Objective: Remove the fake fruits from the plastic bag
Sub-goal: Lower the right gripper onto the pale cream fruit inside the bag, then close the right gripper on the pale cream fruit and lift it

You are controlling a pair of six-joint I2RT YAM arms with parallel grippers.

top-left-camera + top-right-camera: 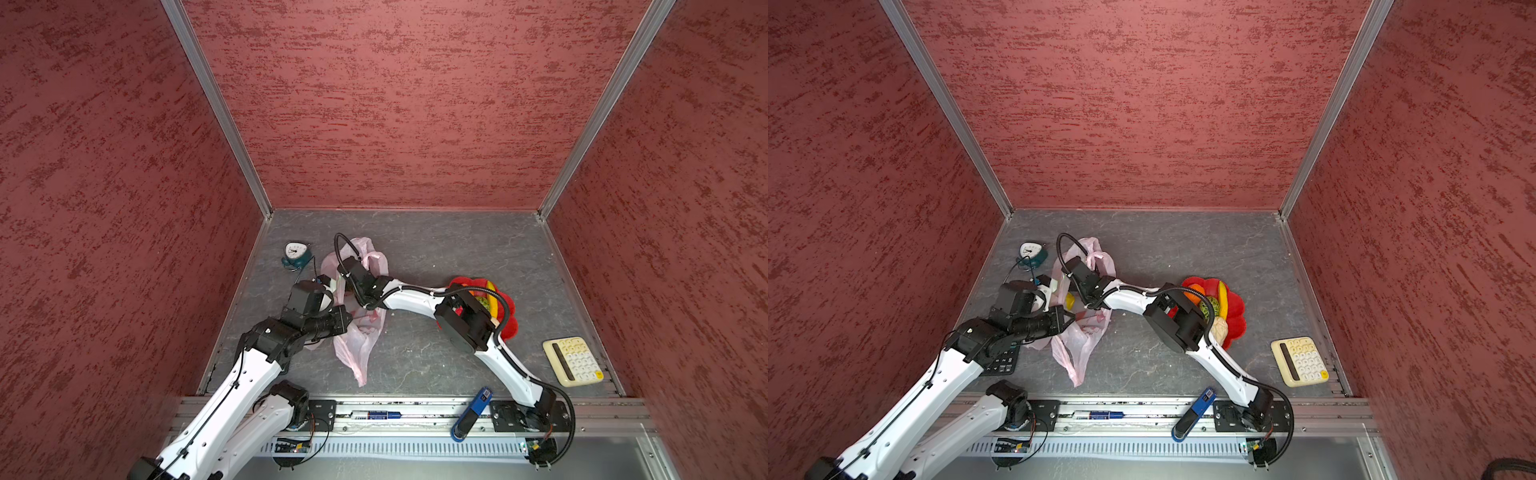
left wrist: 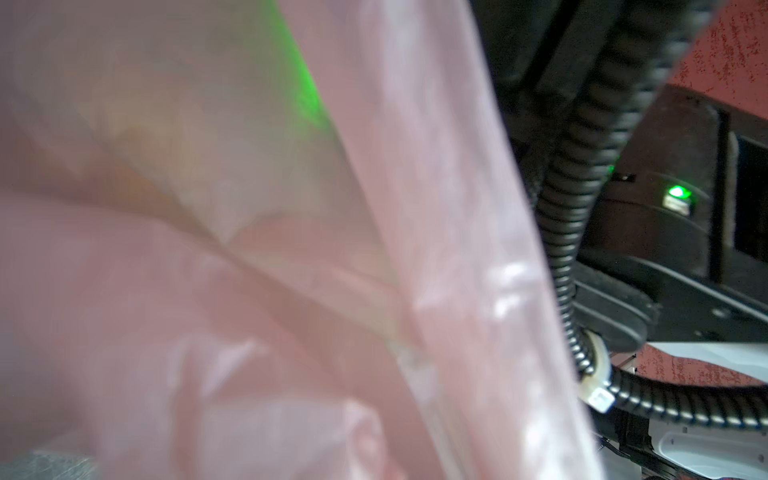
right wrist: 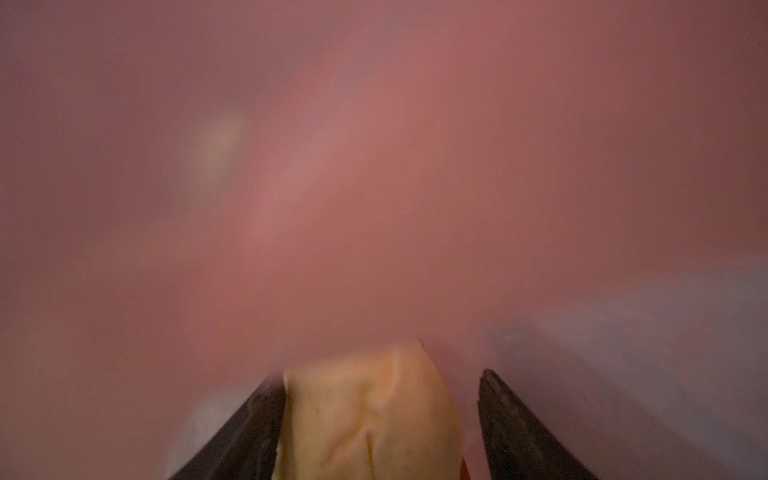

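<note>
The plastic bag (image 1: 358, 345) lay crumpled on the grey table (image 1: 436, 249), left of the middle, with its mouth lifted toward the two arms. The left fingers (image 1: 1053, 291) were pressed together at the bag's near rim, and from where I stood they appeared to be pinching the thin film. That film filled most of the left wrist view.

The right arm stretched across the middle. The right fingers (image 3: 249, 424) were down inside the bag, spread to either side of a cream lump (image 3: 370, 415). One finger touched the lump and the other stood just apart, so they were not closed on it. Pink film blurred everything beyond them.

In a top view a yellow lemon (image 1: 1070, 300) showed in the bag's mouth, between the two wrists. Well to the right sat a red flower-shaped plate (image 1: 1239, 305). On it were an orange (image 1: 1196, 288), a banana (image 1: 1223, 296), a green bumpy ball (image 1: 1211, 306) and a second cream lump (image 1: 1220, 329).
</note>
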